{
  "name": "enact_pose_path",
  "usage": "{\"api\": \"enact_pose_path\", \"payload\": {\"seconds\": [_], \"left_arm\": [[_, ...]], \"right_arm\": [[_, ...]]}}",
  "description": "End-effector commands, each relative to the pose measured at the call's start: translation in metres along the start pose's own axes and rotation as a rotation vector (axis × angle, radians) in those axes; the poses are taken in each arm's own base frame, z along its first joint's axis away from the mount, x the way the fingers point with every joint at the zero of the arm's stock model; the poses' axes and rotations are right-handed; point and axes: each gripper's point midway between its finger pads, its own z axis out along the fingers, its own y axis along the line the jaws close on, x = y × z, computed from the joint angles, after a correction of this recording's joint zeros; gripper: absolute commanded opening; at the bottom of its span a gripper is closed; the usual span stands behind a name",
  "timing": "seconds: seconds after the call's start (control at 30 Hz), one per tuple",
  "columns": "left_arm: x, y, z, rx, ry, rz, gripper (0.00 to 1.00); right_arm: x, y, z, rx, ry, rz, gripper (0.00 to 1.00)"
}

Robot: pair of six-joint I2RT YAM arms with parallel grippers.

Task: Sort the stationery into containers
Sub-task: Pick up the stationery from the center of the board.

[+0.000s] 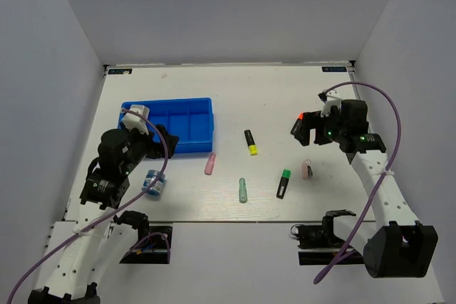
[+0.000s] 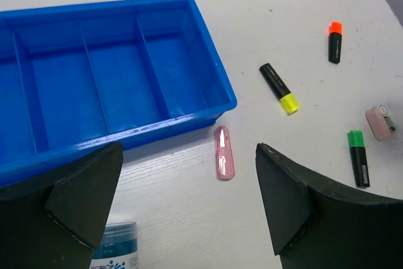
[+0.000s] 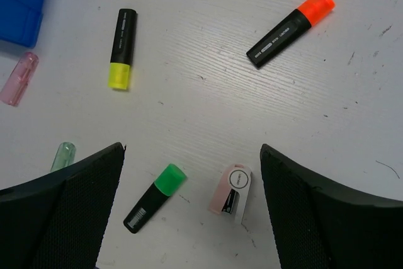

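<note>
Overhead, right gripper, spread and empty, half-hides orange-capped highlighter; right wrist view shows it whole. Left gripper spread, empty.

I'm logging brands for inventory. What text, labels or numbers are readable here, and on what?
Nothing reads clearly.
Orange-capped highlighter: white print on barrel, too small.
Green-capped highlighter: white label, blurred.
Pale pink item: round mark, illegible.
Far table-corner sticker: too small.

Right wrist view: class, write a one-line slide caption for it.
Open right pincer above an orange-capped black highlighter, a yellow-capped black highlighter and a green-capped black highlighter.
</note>
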Motion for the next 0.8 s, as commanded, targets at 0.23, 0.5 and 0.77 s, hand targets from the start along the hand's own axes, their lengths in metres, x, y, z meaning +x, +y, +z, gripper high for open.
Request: {"api": "enact_pose_path", "payload": {"seconds": [0.23,0.5,0.77], "left_arm": [[0.039,0.007,0.004,-0.082,0.185,-0.182,0.28],[0.091,0.001,-0.025,-0.056,0.467,-0.162,0.79],[0.154,0.026,-0.047,-0.234,0.794,-0.119,0.93]], "right_arm": [[0.014,0.010,0.007,-0.101,0.002,-0.115,0.00],[0.023,0.021,0.004,-0.166,0.042,-0.107,0.91],[0.019,0.023,-0.001,-0.157,0.030,-0.111,0.91]]}}
